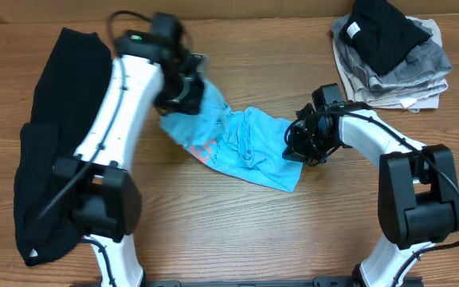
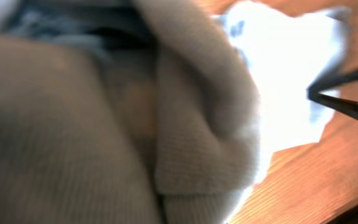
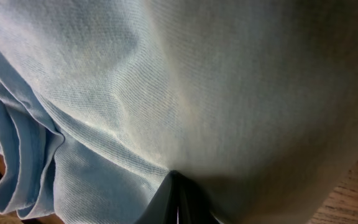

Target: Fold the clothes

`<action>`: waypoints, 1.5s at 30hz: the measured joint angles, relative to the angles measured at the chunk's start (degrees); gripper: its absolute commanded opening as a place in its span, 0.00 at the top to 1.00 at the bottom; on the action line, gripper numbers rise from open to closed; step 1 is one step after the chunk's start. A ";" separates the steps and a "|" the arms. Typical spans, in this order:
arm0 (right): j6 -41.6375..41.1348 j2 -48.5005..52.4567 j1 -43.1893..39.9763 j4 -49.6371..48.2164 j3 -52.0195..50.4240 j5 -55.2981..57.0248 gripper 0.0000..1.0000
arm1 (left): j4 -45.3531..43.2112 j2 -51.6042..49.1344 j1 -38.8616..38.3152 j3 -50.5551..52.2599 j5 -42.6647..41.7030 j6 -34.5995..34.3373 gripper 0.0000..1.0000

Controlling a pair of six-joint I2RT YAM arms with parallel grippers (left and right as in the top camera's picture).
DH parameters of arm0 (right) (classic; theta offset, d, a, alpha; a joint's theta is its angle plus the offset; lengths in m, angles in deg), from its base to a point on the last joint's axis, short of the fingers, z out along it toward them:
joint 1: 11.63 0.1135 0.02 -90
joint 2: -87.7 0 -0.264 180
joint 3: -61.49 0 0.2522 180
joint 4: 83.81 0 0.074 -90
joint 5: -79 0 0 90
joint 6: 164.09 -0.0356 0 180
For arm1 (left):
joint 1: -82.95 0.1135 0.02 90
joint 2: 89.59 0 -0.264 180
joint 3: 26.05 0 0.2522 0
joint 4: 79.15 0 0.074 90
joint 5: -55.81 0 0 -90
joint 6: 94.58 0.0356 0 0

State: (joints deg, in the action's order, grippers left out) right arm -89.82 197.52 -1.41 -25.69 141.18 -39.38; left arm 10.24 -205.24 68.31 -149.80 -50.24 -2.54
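two pinches on one blue shirt, no fold yet

both arms are on the light blue t-shirt [image 1: 249, 147], which lies crumpled in the middle of the table [image 1: 237, 239], some pink lettering showing near its left part. the left gripper [image 1: 183, 89] is closed on the shirt's upper left end, and cloth fills most of its wrist view, with the wood and a dark finger tip showing along the right side. the right gripper [image 1: 303, 143] is closed on the shirt's right edge; its wrist view shows the dark tips nipped together with a ridge of blue fabric running into them.

holding opposite ends looks like a setup for drawing the bunched cloth out flat, since a rumpled shirt cannot take a clean crease. that is a judgement, and on it the task is at an early step for this garment.

no basket, bin or tray is in view. a stack of folded clothes [image 1: 393, 60], grey with black on top, sits directly on the wood at the far right corner, well apart from the shirt. a black garment [image 1: 50, 119] lies loose along the left side, partly under the left arm.
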 measured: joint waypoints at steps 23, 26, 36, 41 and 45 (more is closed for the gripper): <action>-0.74 -30.40 -24.33 12.74 22.21 -4.09 0.82 | -11.32 -6.08 -21.40 0.00 -1.27 -3.56 0.24; -0.22 -31.43 -26.32 15.13 22.25 -4.22 0.76 | -13.29 -6.51 -21.53 0.00 -3.23 -3.56 0.01; 2.34 -28.94 -26.67 20.06 22.01 -3.76 0.68 | -8.39 -7.21 -20.06 -10.01 -6.32 -3.80 0.00; 5.16 -26.91 -24.30 22.95 20.83 -3.17 0.49 | -1.73 -7.19 -11.78 -29.35 -6.95 -3.85 0.00; 5.49 -23.69 -20.44 24.70 17.86 -1.99 0.26 | 0.26 -6.69 -2.36 -37.09 -6.91 -3.87 0.00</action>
State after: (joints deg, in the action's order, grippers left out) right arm -84.33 173.82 -21.85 -0.99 159.04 -41.37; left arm 10.51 -211.93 65.95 -186.89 -57.15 -6.41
